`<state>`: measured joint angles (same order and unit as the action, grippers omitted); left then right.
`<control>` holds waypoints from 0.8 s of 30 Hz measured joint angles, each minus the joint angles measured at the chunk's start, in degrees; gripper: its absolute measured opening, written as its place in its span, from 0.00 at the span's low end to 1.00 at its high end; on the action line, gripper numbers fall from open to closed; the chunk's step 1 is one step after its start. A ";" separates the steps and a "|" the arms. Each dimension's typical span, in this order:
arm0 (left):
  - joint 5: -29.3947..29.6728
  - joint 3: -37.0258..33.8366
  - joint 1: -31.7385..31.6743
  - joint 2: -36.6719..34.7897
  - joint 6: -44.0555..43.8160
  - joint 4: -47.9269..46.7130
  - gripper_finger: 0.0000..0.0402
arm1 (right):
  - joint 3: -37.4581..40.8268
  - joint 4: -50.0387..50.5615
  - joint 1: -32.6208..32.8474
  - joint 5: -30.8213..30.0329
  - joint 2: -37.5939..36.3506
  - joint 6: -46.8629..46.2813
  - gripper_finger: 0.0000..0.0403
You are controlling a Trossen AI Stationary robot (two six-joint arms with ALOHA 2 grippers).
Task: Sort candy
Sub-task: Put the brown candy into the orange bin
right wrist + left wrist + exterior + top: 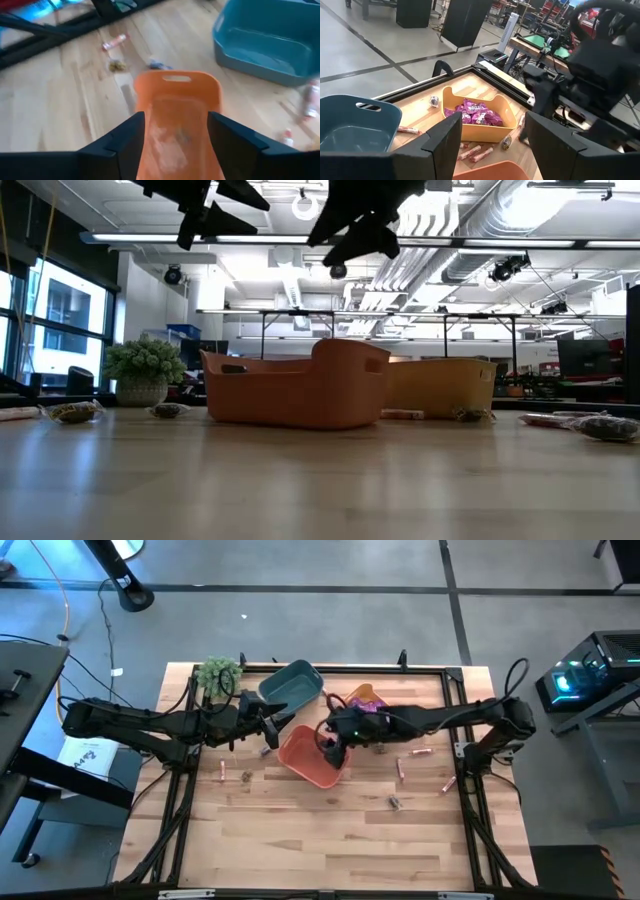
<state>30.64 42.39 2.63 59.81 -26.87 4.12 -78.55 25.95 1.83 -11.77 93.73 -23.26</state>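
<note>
Candy fills yellow bin; right tool open over orange bin.

The orange bin, teal bin and yellow bin crowd the surface centre toward 12 o'clock, with both arms stretched across them. Toward 6 o'clock the wood lies bare and passable; scattered candy dots 3 and 9 o'clock

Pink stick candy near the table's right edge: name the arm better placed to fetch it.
Right. The pink stick candy lies beside the right arm's base, while the right gripper, jaws open, hovers over the orange bin. The left gripper is farther off.
</note>
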 joint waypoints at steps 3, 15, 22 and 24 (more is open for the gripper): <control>0.01 0.00 0.09 0.00 -0.04 0.00 0.52 | -2.40 10.71 -0.49 -0.08 -0.38 0.61 0.53; 0.03 0.00 0.39 0.02 0.07 -0.52 0.52 | 13.73 27.28 0.39 -2.13 -0.32 -3.62 0.53; 0.03 0.00 0.39 0.02 0.07 -0.47 0.52 | 22.87 22.55 0.24 -4.77 -0.37 -20.30 0.53; 0.03 0.00 0.39 0.02 0.04 -0.47 0.52 | 25.07 19.61 -0.06 -6.18 -0.37 -24.18 0.53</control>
<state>30.68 42.39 3.03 59.83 -26.83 3.65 -53.49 45.56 1.77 -17.95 93.36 -47.44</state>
